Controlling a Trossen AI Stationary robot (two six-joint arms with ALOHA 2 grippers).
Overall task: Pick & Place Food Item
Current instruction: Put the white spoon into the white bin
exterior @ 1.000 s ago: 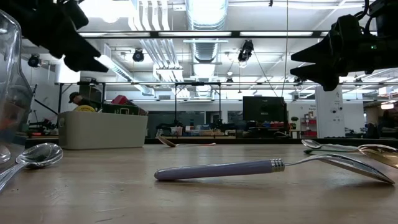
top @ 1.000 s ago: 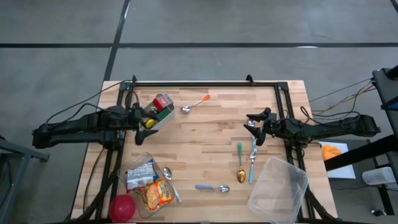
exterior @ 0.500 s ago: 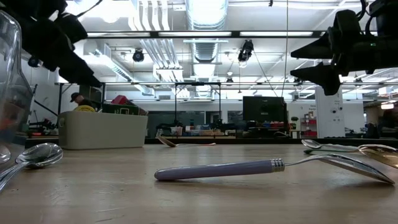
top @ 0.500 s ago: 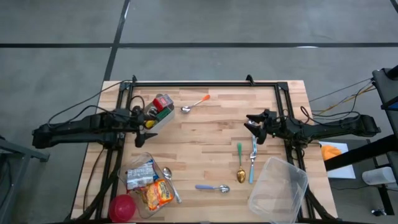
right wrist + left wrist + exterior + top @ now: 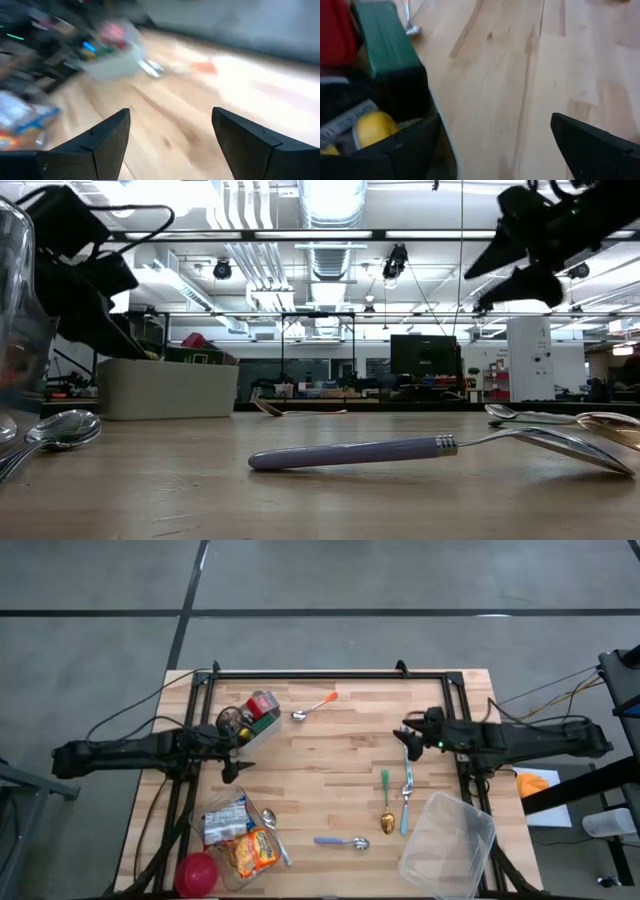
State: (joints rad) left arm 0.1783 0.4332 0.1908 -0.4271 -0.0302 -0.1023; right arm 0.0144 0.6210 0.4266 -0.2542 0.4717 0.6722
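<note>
A pale grey bin (image 5: 256, 720) at the table's far left holds food items: a red pack (image 5: 264, 702), a green box (image 5: 387, 45) and a yellow piece (image 5: 375, 127). My left gripper (image 5: 233, 755) hangs open just on the near side of that bin, low over the wood. In its wrist view the bin stands beside one finger (image 5: 395, 150), and nothing lies between the fingers. My right gripper (image 5: 411, 734) is open above the table's right part, well off the surface, with only bare wood between its fingers (image 5: 92, 145).
A clear tub (image 5: 236, 836) with snack packets and a red lid (image 5: 197, 874) sit at the near left. An upturned clear container (image 5: 449, 844) lies at the near right. Spoons and a fork lie scattered: orange-handled (image 5: 316, 706), green (image 5: 385, 783), gold (image 5: 387, 821), purple (image 5: 400, 450).
My left gripper has sunk toward the table, tipping more downward. My right gripper has rolled about its axis. Both have stayed open; nothing on the table has moved.
</note>
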